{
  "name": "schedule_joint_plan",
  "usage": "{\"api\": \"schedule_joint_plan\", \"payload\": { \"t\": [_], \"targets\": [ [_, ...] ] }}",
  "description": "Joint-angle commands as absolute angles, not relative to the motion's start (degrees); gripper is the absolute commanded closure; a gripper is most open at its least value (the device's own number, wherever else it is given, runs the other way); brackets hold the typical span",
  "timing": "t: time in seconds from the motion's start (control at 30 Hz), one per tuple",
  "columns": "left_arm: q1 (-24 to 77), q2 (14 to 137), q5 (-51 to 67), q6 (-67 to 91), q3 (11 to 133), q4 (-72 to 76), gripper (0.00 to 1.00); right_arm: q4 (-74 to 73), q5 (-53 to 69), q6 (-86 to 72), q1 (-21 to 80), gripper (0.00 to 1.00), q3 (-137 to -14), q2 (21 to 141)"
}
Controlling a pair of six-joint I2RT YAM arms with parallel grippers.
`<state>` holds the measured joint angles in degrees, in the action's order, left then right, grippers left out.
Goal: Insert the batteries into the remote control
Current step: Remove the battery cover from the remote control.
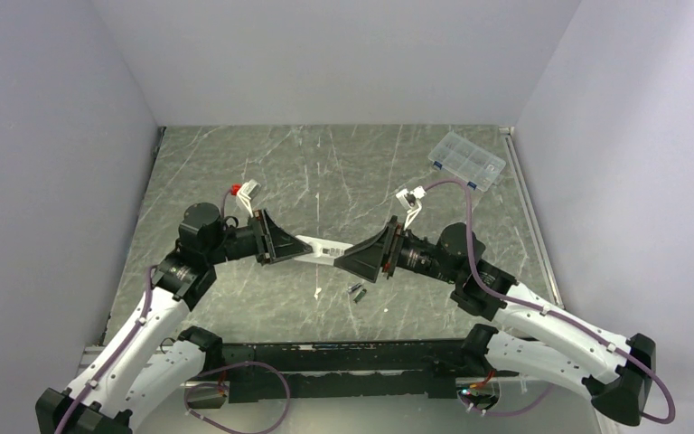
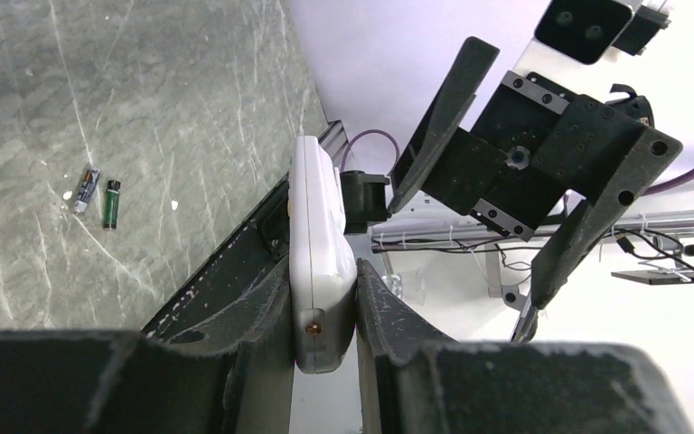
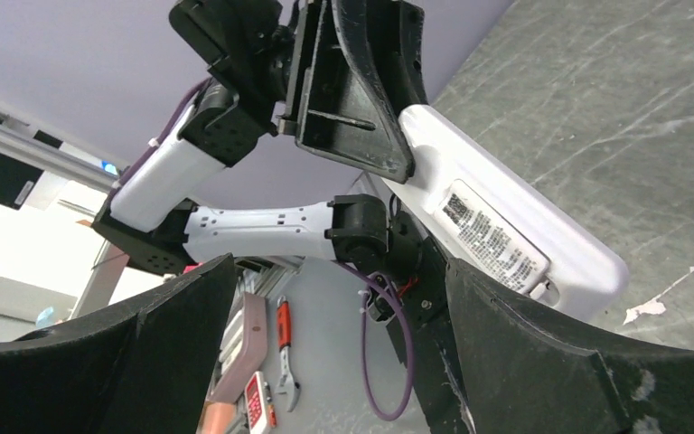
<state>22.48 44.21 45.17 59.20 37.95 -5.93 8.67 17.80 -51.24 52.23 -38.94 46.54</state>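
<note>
Grey marbled tabletop [image 1: 235,163] fills a white-walled booth, with a clear compartmented box [image 1: 467,163] toward 1 o'clock. The remote control [image 1: 321,248] is off the surface near the middle, pinched at its 9 o'clock end by the left hand [image 1: 276,240]. That hand is narrowed onto the slim white body, 1 finger on each long side. The right hand [image 1: 361,258] stands wide at the remote's 3 o'clock end and holds nothing. The free end sits outside its fingers, close to 1 of them, though contact may or may not be made; the wrist view does not settle it. The 2 batteries [image 1: 358,292] lie side by side on the tabletop, at about 5 o'clock from the remote, untouched.

This looks like the preparation step: steadying the remote, labelled back exposed, before any loading. Next, the right hand probably needs to work the battery cover, so the left must hold firm without letting the body twist.
</note>
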Motion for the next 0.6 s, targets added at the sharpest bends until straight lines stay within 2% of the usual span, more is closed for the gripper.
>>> {"api": "schedule_joint_plan", "payload": {
  "t": [0.0, 0.23, 0.57],
  "targets": [
    [22.7, 44.0, 46.0, 58.3, 40.0, -5.3, 1.0, 12.7, 19.5, -51.9, 52.4, 0.12, -41.1, 45.6],
    [22.7, 43.9, 45.7, 57.6, 40.5, -6.4, 1.0, 11.2, 18.5, -51.4, 52.4, 0.12, -40.4, 45.3],
    [22.7, 43.7, 45.1, 56.1, 41.9, -8.8, 1.0, 1.7, 13.3, -48.7, 52.4, 0.13, -40.8, 44.7]
  ]
}}
